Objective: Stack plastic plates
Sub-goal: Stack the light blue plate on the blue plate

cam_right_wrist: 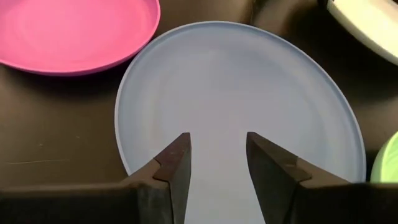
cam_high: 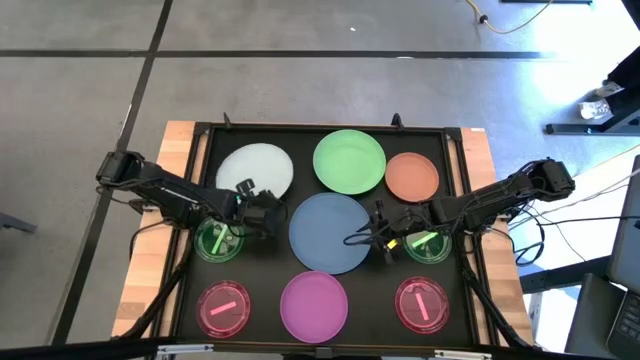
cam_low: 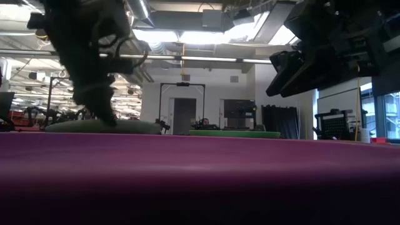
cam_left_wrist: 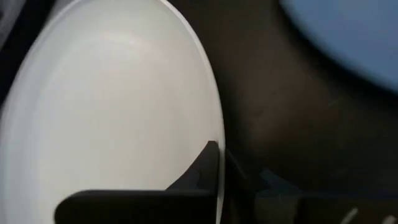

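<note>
Workshop hall behind the counter
A grey concrete floor point(cam_high: 300, 80) is seen; ceiling lights point(cam_low: 206, 36) and a dark doorway point(cam_low: 184, 115) are shown beyond.

Both arms reach inward toward the table's middle. The left gripper point(cam_high: 244, 190) sits low, left of centre; the right gripper point(cam_right_wrist: 216, 163) is parted, right of centre.

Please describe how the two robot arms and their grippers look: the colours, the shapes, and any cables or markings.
Both arms are black, built of slim jointed segments with bulkier joint housings. Dark cables run along them and off the table's sides. The left gripper and the right gripper each have two dark fingers; in the right wrist view the fingers look flat, angular and matte, with stepped inner edges. No markings can be seen.
</note>
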Robot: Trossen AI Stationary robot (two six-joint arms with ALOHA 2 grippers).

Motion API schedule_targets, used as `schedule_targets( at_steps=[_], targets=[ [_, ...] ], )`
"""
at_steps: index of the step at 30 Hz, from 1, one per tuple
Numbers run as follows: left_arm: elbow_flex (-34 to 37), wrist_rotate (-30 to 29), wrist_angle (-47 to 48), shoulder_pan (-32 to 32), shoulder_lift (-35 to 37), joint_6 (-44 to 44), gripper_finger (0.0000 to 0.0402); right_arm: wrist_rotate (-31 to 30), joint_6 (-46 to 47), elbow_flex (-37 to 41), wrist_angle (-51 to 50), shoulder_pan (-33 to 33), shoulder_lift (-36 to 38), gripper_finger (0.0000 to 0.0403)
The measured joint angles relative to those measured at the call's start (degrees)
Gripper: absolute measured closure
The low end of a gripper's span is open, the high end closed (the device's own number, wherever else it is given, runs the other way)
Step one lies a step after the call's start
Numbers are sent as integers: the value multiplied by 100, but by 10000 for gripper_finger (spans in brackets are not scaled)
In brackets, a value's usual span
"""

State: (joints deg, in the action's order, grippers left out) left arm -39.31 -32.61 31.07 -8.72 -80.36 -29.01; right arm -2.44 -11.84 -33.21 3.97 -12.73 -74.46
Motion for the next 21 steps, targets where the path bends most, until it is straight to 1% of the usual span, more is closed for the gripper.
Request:
schedule_targets(
  at_steps=[3, 6, 11, 17, 21],
  targets=[
    [-259, -222, -44, -166, 4, 135, 395, -9, 0, 0, -72, 0, 0, 258],
    [-416, -482, -115, -371, 4, 230, 395, -188, 0, 0, -125, 0, 0, 258],
    [-597, -671, -551, -720, 5, 544, 395, -264, 1, 0, -121, -2, 0, 258],
    [-605, -591, -1408, -1004, -8, 1418, 396, -238, 70, -82, -184, -8, 5, 258],
    [-605, -327, -1980, -1112, -37, 1893, 396, -248, 136, -407, -824, -171, 240, 258]
  ],
)
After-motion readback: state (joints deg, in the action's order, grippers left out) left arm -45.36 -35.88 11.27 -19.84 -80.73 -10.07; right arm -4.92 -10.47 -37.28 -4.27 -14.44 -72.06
